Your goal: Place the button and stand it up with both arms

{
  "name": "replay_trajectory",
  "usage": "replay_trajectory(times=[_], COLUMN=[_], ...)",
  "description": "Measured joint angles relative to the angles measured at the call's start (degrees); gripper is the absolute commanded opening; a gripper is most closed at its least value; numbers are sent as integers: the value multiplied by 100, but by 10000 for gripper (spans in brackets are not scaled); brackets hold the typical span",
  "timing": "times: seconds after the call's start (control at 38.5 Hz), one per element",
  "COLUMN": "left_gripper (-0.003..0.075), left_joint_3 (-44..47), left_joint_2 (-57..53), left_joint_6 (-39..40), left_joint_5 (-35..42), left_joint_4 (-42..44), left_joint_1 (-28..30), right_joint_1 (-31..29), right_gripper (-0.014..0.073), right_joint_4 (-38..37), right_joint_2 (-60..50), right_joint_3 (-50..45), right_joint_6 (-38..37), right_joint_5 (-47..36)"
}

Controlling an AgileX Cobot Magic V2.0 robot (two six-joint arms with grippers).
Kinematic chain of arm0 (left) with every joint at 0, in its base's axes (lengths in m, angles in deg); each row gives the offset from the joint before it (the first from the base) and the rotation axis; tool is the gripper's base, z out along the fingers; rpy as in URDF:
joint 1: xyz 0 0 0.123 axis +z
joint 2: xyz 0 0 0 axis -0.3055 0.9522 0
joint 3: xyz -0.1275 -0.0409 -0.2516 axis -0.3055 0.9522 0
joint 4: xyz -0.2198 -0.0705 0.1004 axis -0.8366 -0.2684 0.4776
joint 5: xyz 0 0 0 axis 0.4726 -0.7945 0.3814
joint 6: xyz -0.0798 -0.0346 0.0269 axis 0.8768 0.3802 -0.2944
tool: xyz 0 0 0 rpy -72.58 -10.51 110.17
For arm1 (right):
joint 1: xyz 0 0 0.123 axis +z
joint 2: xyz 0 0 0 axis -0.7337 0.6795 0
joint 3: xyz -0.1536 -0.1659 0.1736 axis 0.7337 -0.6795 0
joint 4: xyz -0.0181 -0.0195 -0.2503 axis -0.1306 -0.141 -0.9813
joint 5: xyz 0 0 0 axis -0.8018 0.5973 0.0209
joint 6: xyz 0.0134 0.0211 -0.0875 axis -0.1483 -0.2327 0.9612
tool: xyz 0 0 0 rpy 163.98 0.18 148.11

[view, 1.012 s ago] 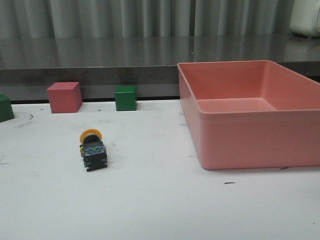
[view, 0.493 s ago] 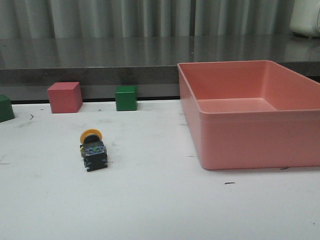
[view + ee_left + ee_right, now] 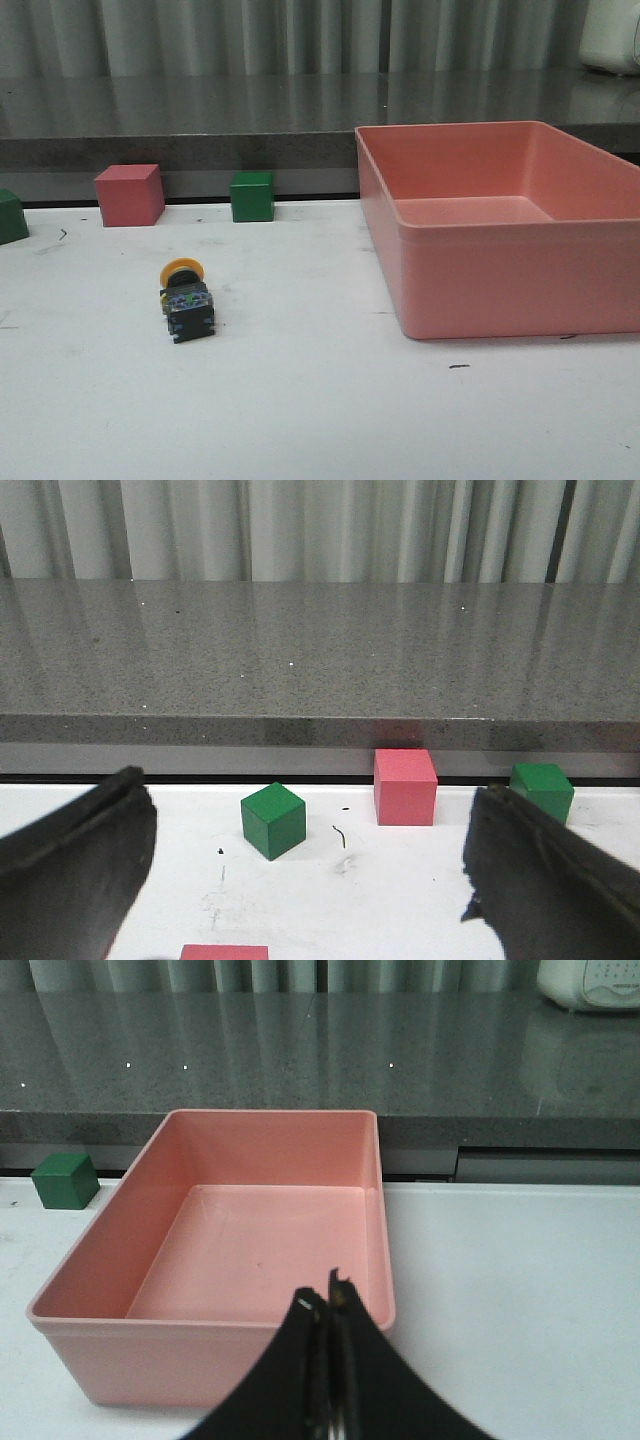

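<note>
The button (image 3: 186, 297) lies on its side on the table's (image 3: 320, 400) left half, cap pointing away from me, well clear of the bin (image 3: 500, 225). My left claw (image 3: 300, 880), spread wide, seems nearer; my right claw (image 3: 327, 1310), pinched empty, hovers near the bin.

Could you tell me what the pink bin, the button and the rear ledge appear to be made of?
The pink bin looks like moulded plastic: smooth matte walls, rounded rim and corners. The button seems mostly plastic, with a glossy yellow cap and black blocky body. The rear ledge looks like polished speckled stone or a stone-look laminate; its grey surface reflects the curtain.
</note>
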Motion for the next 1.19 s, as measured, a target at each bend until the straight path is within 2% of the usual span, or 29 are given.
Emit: replay_trajectory(times=[0.18, 0.34, 0.52, 0.8, 0.93, 1.19], left_gripper=[596, 596, 596, 596, 596, 596], left_joint_3=[0, -20, -424, -1114, -1553, -2919], left_joint_2=[0, 58, 659, 2324, 3360, 5318], left_joint_6=[0, 0, 0, 0, 0, 0], left_joint_5=[140, 237, -160, -364, -671, -2040], left_joint_4=[-16, -455, -560, -587, -913, -1656], left_joint_1=[0, 0, -384, -1737, -2263, -2463], right_joint_1=[0, 0, 0, 0, 0, 0], right_gripper=[-70, -70, -70, -70, -70, -70], right_joint_4=[0, 0, -4, -4, -4, -4], right_joint_2=[-3, -3, -3, -3, -3, -3], right_joint_3=[-20, -24, -24, -24, -24, -24], right_joint_6=[0, 9, 9, 21, 21, 30], right_joint_5=[0, 0, 0, 0, 0, 0])
